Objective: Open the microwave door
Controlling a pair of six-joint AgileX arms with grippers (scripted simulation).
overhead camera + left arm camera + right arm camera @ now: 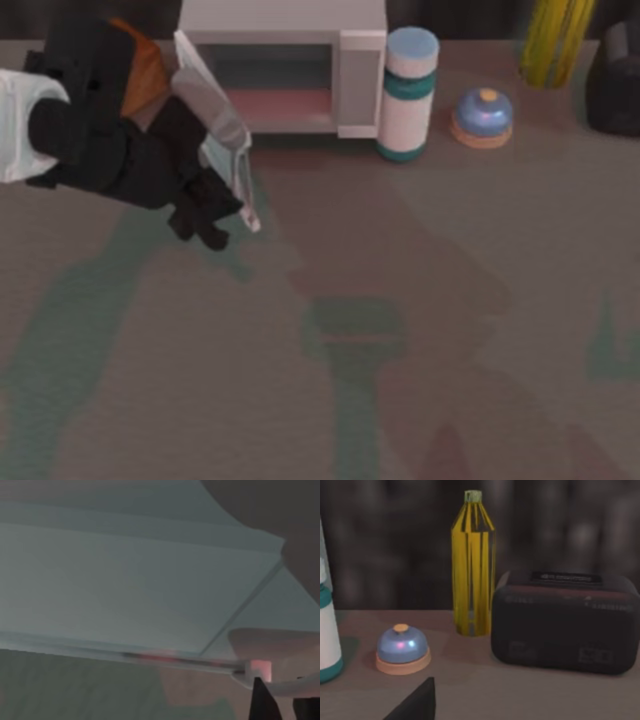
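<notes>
The white microwave (285, 20) stands at the back of the table, left of centre. Its cavity shows a pinkish floor (280, 105). The microwave door (215, 110) is swung well out toward the front left, hinged at the microwave's left side. My left gripper (215, 222) is at the door's free front edge, shut on it. In the left wrist view the grey window (125, 580) fills most of the picture, and the dark fingertips (262, 702) stand astride the white handle (280, 686). Of my right gripper (417, 702) only a dark tip shows; the arm is outside the top view.
A white and teal canister (410, 95) stands just right of the microwave's control panel (360, 80). Further right are a blue bell (482, 118), a yellow bottle (555, 40) and a black box (615, 80). An orange-brown box (140, 70) sits behind my left arm.
</notes>
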